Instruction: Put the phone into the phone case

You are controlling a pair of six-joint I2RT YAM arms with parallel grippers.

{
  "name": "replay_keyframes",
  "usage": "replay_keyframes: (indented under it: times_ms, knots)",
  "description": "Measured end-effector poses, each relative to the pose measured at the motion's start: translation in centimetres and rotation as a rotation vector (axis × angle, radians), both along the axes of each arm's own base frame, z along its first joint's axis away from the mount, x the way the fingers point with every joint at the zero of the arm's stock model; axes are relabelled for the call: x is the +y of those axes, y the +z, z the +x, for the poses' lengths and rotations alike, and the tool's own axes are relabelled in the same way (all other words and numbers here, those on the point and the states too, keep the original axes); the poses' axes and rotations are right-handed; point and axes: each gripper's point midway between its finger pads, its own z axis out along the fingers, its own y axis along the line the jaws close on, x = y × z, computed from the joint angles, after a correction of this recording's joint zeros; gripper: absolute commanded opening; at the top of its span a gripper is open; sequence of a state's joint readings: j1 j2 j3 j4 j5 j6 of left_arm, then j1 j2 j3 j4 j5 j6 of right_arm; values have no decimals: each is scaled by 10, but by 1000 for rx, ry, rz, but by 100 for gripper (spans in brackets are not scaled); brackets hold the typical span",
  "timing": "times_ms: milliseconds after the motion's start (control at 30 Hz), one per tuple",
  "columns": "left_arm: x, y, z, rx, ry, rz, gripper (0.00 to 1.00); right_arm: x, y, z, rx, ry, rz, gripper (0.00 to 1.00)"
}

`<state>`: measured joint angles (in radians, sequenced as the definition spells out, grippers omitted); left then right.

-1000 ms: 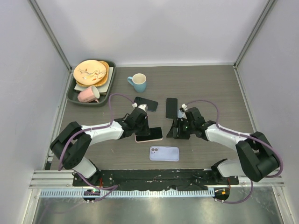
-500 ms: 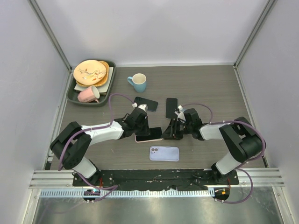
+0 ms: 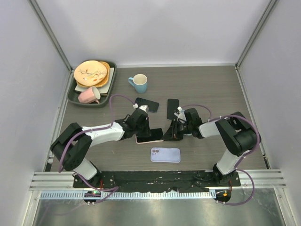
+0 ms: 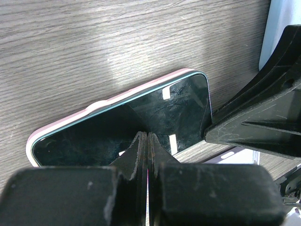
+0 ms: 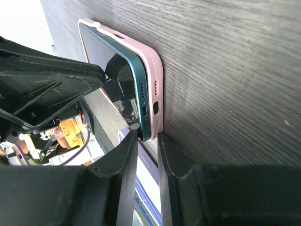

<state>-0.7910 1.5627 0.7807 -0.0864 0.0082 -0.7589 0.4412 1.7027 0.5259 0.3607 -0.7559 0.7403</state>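
Note:
The phone [image 3: 151,134], dark-screened with a teal rim, lies screen up in the pink phone case [image 4: 61,123] at mid-table. Its teal edge [image 5: 136,70] stands a little proud of the pink case [image 5: 151,61] at the end with the ports. My left gripper [image 4: 147,136] is shut, holding nothing, with its tips resting on the phone's screen [image 4: 141,110]. My right gripper [image 5: 147,140] is at the phone's right end. One fingertip touches the teal rim and the other the case's back, pinching that corner. From above, the left gripper [image 3: 142,127] and right gripper [image 3: 169,133] flank the phone.
A lilac phone case [image 3: 165,154] lies just in front of the phone. Two dark phones [image 3: 172,108] [image 3: 146,104] lie behind the grippers. A blue mug [image 3: 139,83] stands farther back. A tray [image 3: 73,96] with plates and a pink mug [image 3: 88,95] is at the back left.
My right gripper has slid left to the phone's right end and its jaws have narrowed onto the corner. The left gripper and the phone have stayed put.

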Motion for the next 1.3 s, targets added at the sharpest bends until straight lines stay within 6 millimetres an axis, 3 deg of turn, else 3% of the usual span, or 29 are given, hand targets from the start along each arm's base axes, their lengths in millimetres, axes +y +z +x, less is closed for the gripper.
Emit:
replay_keyframes:
  times_ms: [667, 800, 933, 1067, 1100, 1300]
  knots:
    - [-5, -1, 3, -3, -6, -11, 0, 1, -12, 0, 86, 54, -223, 7]
    - [-6, -1, 3, -3, -7, -12, 0, 7, -12, 0, 28, 53, -339, 6]
    - [-6, -1, 3, -2, -8, -13, 0, 9, -10, 1, -88, 56, -561, 7]
    - [-6, -1, 3, -1, -9, -14, 0, 9, -5, 2, -242, 59, -766, 16]
    - [-6, -1, 2, -1, -9, -14, 0, 8, -5, 3, -278, 56, -801, 24]
    - [-6, -1, 2, -2, -10, -14, 0, 11, 6, 13, -402, 17, -797, 44]
